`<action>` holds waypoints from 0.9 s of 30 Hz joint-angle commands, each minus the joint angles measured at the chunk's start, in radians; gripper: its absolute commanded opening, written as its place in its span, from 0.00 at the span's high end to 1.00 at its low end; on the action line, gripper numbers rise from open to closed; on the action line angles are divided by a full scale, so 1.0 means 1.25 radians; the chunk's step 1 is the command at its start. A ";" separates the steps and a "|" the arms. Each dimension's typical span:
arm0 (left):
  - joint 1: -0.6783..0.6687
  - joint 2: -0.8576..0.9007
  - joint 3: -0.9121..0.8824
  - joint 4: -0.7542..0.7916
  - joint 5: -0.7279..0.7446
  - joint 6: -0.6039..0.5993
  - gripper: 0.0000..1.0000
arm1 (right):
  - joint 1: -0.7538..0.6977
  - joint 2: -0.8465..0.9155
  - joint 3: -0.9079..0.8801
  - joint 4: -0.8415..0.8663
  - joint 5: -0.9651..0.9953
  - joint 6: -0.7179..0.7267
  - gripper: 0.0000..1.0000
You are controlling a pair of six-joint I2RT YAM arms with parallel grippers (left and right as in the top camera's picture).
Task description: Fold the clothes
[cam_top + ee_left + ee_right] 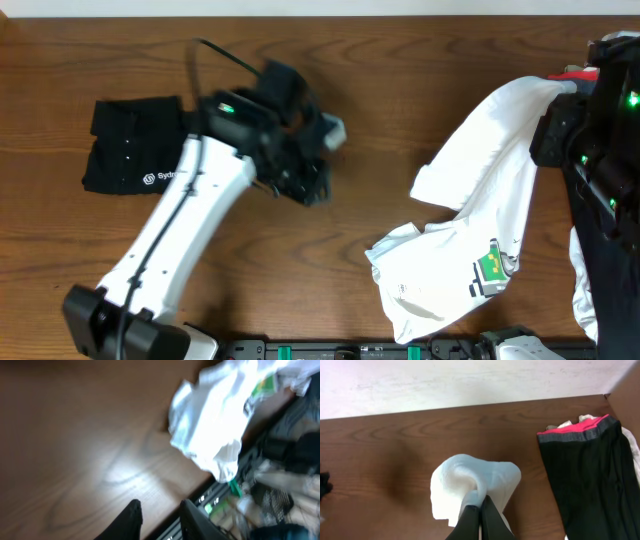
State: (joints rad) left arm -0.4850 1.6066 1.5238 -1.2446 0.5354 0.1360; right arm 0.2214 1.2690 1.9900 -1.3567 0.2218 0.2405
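Observation:
The white T-shirt [480, 220] with a green-and-white logo patch [492, 262] lies crumpled at the right of the table, one end lifted toward the far right. My right gripper [480, 502] is shut on a pinched fold of the white T-shirt [475, 480] and holds it up; in the overhead view it sits at the right edge [570, 110]. My left gripper [160, 510] is open and empty above bare wood; in the overhead view it is at the middle [305, 175], well left of the shirt. The shirt also shows blurred in the left wrist view [215, 415].
A folded black shirt with white lettering [135, 145] lies at the far left. A black garment with a red waistband [590, 470] lies at the right, past the white shirt. The table's front edge with black hardware [260, 485] runs along the near side.

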 commanded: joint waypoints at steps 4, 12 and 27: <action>-0.067 -0.009 -0.231 0.166 0.153 -0.090 0.66 | 0.000 -0.005 0.010 0.002 0.012 -0.011 0.99; -0.142 -0.009 -0.414 0.439 0.272 -0.338 0.62 | 0.000 -0.005 0.010 0.001 0.012 -0.011 0.99; -0.176 0.046 -0.483 0.574 0.187 -0.716 0.43 | 0.000 -0.005 0.010 0.001 0.012 -0.011 0.99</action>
State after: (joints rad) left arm -0.7086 1.6272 0.9237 -0.5480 0.7990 -0.6369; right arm 0.2211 1.2690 1.9900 -1.3579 0.2218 0.2401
